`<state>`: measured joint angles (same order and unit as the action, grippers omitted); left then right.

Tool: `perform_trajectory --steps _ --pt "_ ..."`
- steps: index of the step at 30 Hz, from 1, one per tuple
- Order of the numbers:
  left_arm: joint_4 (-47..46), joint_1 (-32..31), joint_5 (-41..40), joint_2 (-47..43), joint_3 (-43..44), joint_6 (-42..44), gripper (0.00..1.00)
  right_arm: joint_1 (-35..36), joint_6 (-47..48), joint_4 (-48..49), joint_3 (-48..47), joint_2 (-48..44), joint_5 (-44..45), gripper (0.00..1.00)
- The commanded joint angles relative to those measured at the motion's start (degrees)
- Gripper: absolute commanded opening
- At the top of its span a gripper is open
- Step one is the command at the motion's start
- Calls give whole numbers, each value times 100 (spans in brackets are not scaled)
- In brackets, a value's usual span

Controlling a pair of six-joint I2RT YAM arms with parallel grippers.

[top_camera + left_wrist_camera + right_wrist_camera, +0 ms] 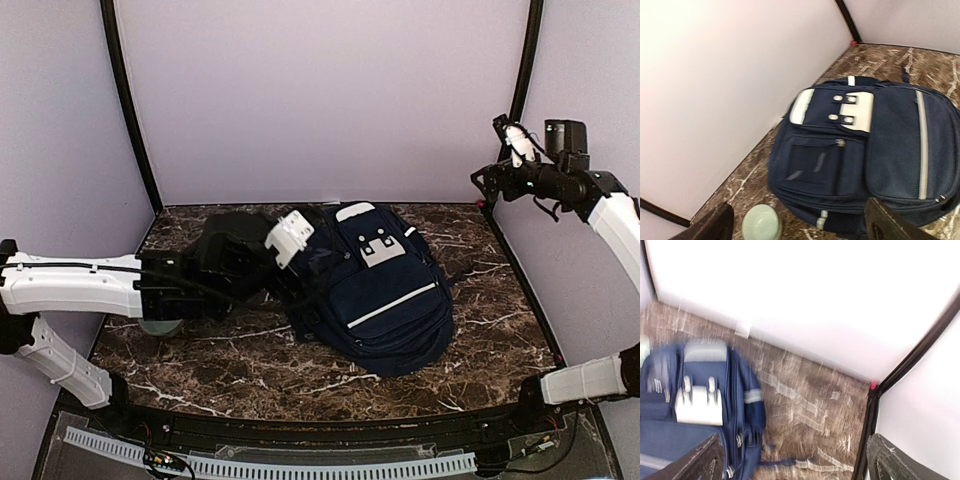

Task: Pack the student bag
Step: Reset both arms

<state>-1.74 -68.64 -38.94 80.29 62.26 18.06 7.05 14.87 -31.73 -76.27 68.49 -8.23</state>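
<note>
The student bag (385, 290) is a large navy-blue backpack with white stripes and a white-grey patch, lying flat on the marble table, front pockets up. My left gripper (290, 250) reaches in from the left and hovers by the bag's left side. In the left wrist view the bag (865, 150) fills the right half, and the left gripper (800, 230) is open with nothing between its fingers (895, 222). My right gripper (495, 160) is raised high at the back right, away from the bag. It (795, 465) is open and empty above bare table, with the bag (695, 405) to its left.
A pale green round object (761, 224) lies on the table beside the bag, under my left arm (160, 326). Lilac walls close in the table on three sides. Black frame posts (522, 70) stand at the back corners, with a small pink mark (873, 385) at the right one.
</note>
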Motion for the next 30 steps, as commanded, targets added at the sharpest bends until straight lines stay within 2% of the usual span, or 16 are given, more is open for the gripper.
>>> perform_trajectory --steps 1,3,4,7,14,22,30 --pt "880 942 -372 -659 193 -1146 99 -45 -1374 1569 1025 -847 75 100" --pt "762 1370 -943 -965 -77 -2011 99 -66 -1847 2177 1602 -1174 72 100" --pt "-47 1964 -487 -1611 -968 -2118 99 -87 -1882 2188 2038 -1195 77 100" --pt "-895 1995 -533 -1974 -1638 -1616 99 -232 -1832 2497 2496 -1364 -97 100" --pt "-1544 2004 -913 -2367 -2125 -1232 99 -599 -2016 2537 2670 -1420 -626 100" --pt "-889 2004 -635 -2155 -1817 -1429 99 -676 -2043 2461 2566 -1363 -721 100" --pt "-837 2004 -611 -2128 -1814 -1449 99 -679 -2023 2515 2632 -1303 -900 100"
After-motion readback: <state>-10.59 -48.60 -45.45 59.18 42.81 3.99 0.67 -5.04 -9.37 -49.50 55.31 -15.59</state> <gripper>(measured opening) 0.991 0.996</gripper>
